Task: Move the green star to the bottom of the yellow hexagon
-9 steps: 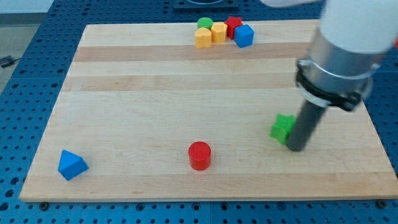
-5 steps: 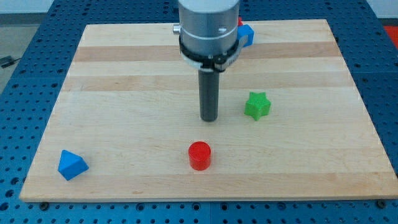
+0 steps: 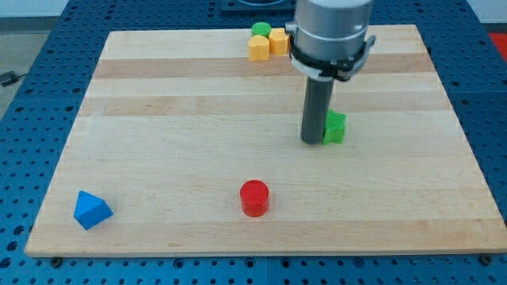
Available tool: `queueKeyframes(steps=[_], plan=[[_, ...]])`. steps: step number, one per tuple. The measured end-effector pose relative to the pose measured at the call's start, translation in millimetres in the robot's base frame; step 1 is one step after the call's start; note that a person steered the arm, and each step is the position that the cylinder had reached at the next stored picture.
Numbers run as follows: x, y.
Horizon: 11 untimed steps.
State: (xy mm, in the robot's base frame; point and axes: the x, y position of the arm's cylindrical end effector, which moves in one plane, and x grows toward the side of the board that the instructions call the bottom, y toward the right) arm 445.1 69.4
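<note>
My tip (image 3: 312, 142) on the wooden board (image 3: 158, 119), touching the left side of the green star (image 3: 336, 127), no claw on this rod, yellow hexagon (image 3: 278, 39) far at the view's top

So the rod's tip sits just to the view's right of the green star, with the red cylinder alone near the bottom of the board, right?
Not quite. The camera view shows my tip just to the view's left of the green star, against it or nearly so, and the rod hides part of the star. The rest holds: the red cylinder stands alone near the bottom of the board.
</note>
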Motion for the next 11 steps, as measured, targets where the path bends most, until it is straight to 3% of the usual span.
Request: queueKeyframes(steps=[1, 3, 5, 6, 7, 9, 10, 11], plan=[[-6, 2], [43, 50], [3, 82], [-28, 49], [-29, 23], [58, 49], [60, 13], [17, -14]])
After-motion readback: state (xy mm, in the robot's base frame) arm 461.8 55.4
